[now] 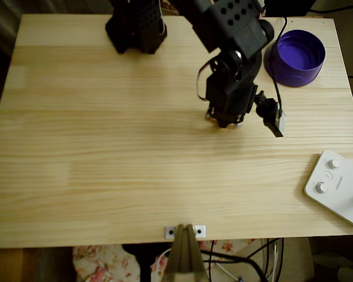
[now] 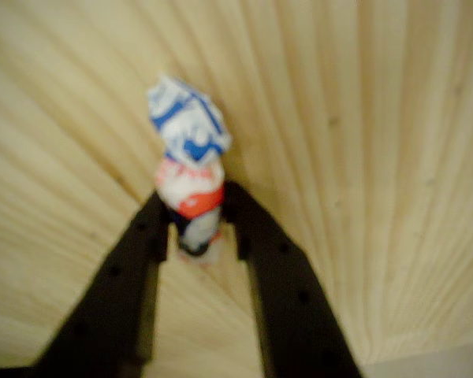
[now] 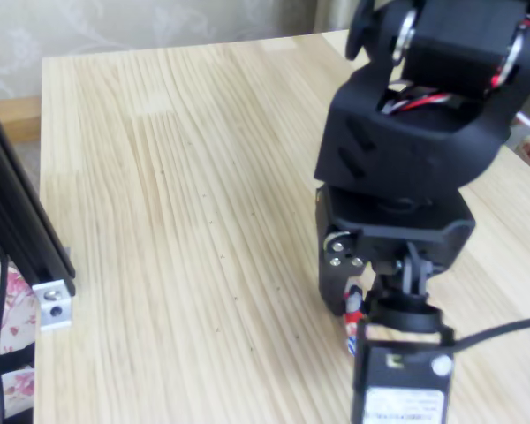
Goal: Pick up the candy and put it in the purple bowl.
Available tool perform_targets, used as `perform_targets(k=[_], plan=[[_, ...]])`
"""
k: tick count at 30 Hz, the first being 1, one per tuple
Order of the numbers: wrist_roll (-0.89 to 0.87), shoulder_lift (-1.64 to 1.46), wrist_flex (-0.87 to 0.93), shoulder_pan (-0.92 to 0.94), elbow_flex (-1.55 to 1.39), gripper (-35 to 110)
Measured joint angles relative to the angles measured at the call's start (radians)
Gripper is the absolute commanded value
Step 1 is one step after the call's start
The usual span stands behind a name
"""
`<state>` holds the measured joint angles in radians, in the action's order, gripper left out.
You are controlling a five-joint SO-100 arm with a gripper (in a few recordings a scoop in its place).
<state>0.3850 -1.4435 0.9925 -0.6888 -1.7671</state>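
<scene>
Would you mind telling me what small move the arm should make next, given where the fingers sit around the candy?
Probably close fully, then lift straight up. In the wrist view the gripper straddles the candy, both fingers pressing its lower half on the table, so a grasp looks nearly set. The purple bowl stands apart, up and right in the overhead view, so carrying comes afterwards.

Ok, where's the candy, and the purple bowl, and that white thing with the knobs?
candy [image 2: 191, 189]: wrist view, on its orange and white middle, between the gripper's fingers.
purple bowl [image 1: 282, 75]: overhead view, on its outer wall.
white device [image 1: 343, 197]: overhead view, on its flat top, below the knobs.
</scene>
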Motion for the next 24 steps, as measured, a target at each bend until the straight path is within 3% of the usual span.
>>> perform_targets(k=[10, 16, 24], plan=[[-0.061, -0.290, 0.192, 0.011, -0.012, 0], [-0.133, -0.494, 0.328, -0.189, -0.008, 0], [-0.233, -0.543, 0.344, -0.512, 0.061, 0]])
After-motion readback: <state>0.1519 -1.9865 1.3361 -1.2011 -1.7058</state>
